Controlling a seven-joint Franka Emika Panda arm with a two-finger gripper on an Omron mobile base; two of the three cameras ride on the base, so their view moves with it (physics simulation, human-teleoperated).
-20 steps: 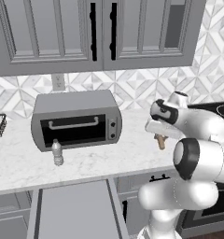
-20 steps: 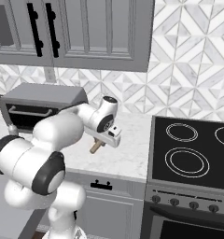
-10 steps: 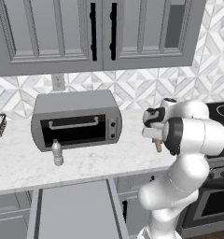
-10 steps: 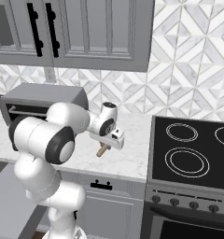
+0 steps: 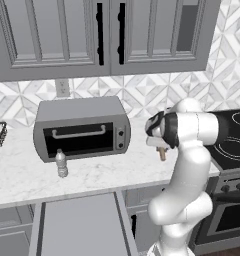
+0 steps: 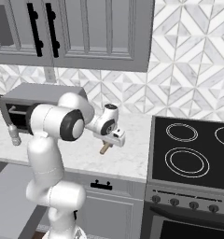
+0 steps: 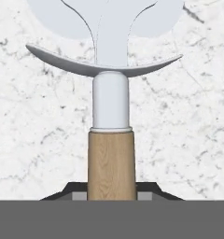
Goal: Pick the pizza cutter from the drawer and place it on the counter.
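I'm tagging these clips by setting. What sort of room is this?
A home-style kitchen, rendered: a marble counter with a toaster oven, a black stovetop beside it, and grey wall cabinets above.

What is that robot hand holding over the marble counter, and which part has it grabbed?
The gripper holds the pizza cutter by its tan wooden handle, above the counter; the pale blade head points away from the hand.

Bare counter (image 5: 137, 165) lies open under my gripper (image 6: 110, 140); the toaster oven (image 5: 82, 129) and small bottle (image 5: 62, 164) crowd my left, the stove (image 6: 193, 149) borders my right, cabinets (image 5: 107, 35) hang overhead
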